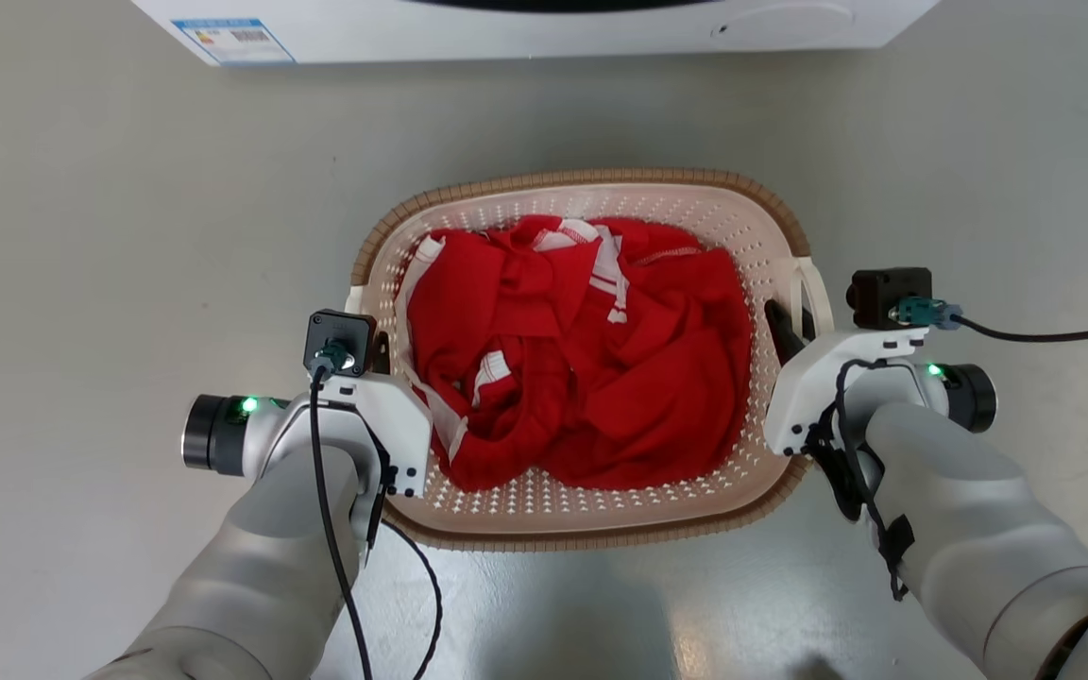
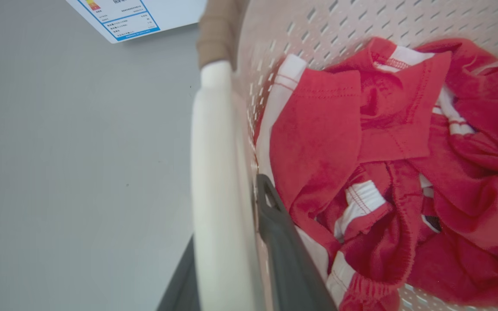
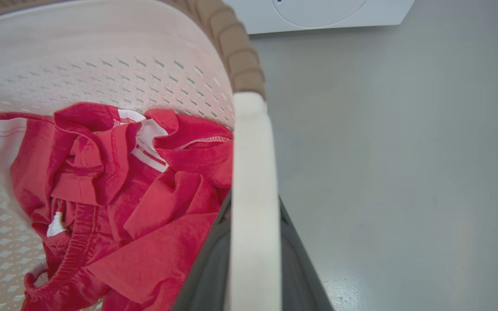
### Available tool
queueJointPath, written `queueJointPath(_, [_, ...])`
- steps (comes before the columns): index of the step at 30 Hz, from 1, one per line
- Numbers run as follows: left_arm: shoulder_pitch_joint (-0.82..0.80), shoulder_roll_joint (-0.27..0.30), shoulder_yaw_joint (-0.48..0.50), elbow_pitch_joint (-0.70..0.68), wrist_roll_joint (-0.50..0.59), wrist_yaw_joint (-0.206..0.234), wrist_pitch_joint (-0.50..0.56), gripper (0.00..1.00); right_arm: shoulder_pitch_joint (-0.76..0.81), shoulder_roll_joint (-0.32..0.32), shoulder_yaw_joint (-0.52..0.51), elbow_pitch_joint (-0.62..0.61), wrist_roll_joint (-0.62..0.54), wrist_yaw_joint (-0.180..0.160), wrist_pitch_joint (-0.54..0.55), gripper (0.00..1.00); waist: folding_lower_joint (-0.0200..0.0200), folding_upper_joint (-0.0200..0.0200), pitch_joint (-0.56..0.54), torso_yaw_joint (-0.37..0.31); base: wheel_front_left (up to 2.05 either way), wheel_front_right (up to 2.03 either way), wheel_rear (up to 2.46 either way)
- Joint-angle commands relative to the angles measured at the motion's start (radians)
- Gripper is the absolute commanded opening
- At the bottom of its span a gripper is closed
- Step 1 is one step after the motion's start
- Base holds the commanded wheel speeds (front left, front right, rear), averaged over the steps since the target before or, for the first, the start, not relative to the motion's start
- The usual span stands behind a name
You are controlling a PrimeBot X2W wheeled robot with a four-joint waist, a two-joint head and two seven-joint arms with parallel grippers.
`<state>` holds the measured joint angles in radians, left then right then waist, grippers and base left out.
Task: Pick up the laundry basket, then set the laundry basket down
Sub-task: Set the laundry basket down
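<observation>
The laundry basket (image 1: 601,179) is cream with a brown woven-look rim and lies in the middle of the head view, holding crumpled red and white clothes (image 1: 582,349). My left gripper (image 1: 369,335) is at the basket's left side. In the left wrist view its dark fingers (image 2: 283,242) are shut on the white loop handle (image 2: 214,164), one inside the wall and one outside. My right gripper (image 1: 799,326) is at the right side, shut the same way on the other white handle (image 3: 253,151). I cannot tell whether the basket rests on the floor or hangs above it.
A white washing machine (image 1: 544,28) with a blue-edged label (image 1: 234,42) stands just beyond the basket. Pale grey floor (image 1: 110,236) lies on both sides. A black cable (image 1: 1045,333) runs right from the right wrist camera.
</observation>
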<state>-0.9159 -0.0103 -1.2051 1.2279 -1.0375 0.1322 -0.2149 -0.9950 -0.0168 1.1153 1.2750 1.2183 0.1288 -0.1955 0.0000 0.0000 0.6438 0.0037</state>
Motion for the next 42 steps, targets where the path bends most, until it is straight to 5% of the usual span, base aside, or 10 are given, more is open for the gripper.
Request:
queueJointPath(1, [-0.005, 0.06, -0.001, 0.029, 0.022, 0.02, -0.01, 0.0, 0.002, -0.036, -0.007, 0.016, -0.02, 0.002, -0.025, 0.0, 0.0, 0.0, 0.026, 0.001, 0.0, 0.0, 0.0])
queueJointPath(42, [-0.109, 0.06, 0.013, 0.033, 0.069, 0.025, -0.047, 0.0, -0.064, -0.038, -0.304, 0.016, -0.31, 0.002, -0.066, 0.0, 0.0, 0.0, 0.253, -0.016, 0.0, 0.0, 0.0])
